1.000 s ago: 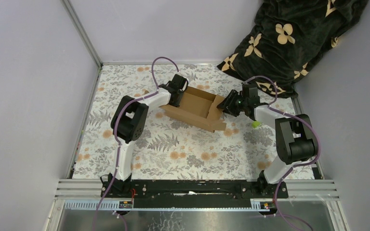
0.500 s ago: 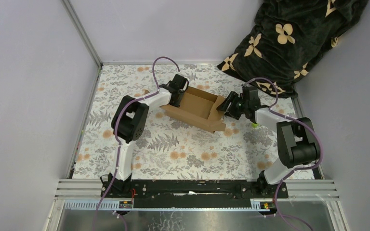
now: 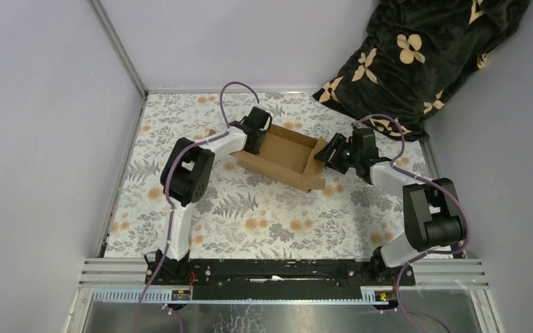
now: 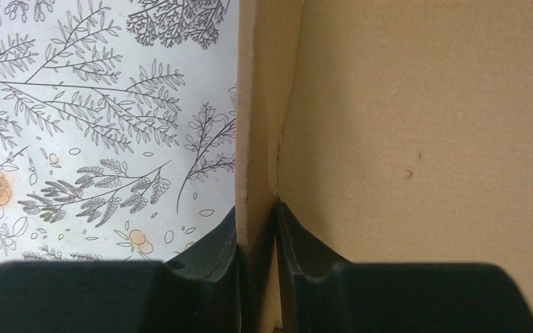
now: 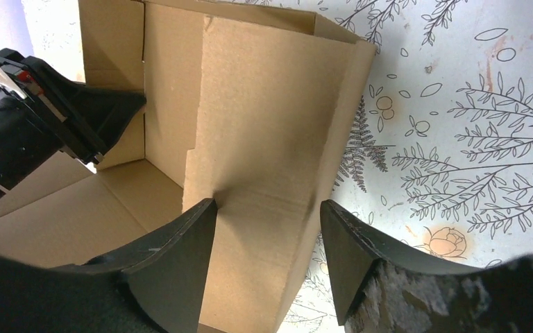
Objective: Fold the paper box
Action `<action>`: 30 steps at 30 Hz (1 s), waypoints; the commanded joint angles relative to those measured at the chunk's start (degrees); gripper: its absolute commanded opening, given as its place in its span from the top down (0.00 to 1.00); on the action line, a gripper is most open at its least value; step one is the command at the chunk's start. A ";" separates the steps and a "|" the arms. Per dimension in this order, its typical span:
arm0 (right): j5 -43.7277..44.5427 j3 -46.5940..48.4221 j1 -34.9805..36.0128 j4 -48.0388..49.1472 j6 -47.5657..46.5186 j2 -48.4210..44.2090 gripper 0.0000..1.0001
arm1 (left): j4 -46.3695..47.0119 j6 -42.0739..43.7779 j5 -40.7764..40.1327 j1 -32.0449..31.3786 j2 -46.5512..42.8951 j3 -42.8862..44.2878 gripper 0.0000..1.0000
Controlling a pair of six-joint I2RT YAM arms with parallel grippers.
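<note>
The paper box (image 3: pixel 286 158) is a brown cardboard mailer, partly folded into an open tray, lying mid-table. My left gripper (image 3: pixel 255 135) is shut on its far-left wall; in the left wrist view the wall edge (image 4: pixel 258 139) stands pinched between the two black fingers (image 4: pixel 212 251). My right gripper (image 3: pixel 328 154) is open at the box's right end. In the right wrist view its fingers (image 5: pixel 180 243) straddle the raised right end flap (image 5: pixel 271 139), one inside the box and one outside. The left gripper also shows in the right wrist view (image 5: pixel 55 114).
A small lime-green block (image 3: pixel 368 180) lies on the floral cloth just under the right forearm. A dark blanket with tan flowers (image 3: pixel 423 55) is heaped at the back right corner. Grey walls close the left, back and right sides.
The right gripper has moved slightly toward the front along the box's right end, and the end flap now stands more upright. The left gripper and the box have stayed put.
</note>
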 commanded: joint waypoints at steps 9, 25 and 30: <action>-1.52 -0.20 -0.48 7.51 4.51 1.64 0.38 | -3.97 0.94 6.16 -0.65 3.92 2.24 0.74; 4.16 9.72 0.75 -12.00 -4.76 2.03 0.25 | -6.42 1.15 7.27 -0.75 5.05 4.73 0.74; 5.44 11.57 2.07 -15.19 -5.65 4.10 0.30 | -6.43 1.15 7.59 -0.73 5.11 4.55 0.74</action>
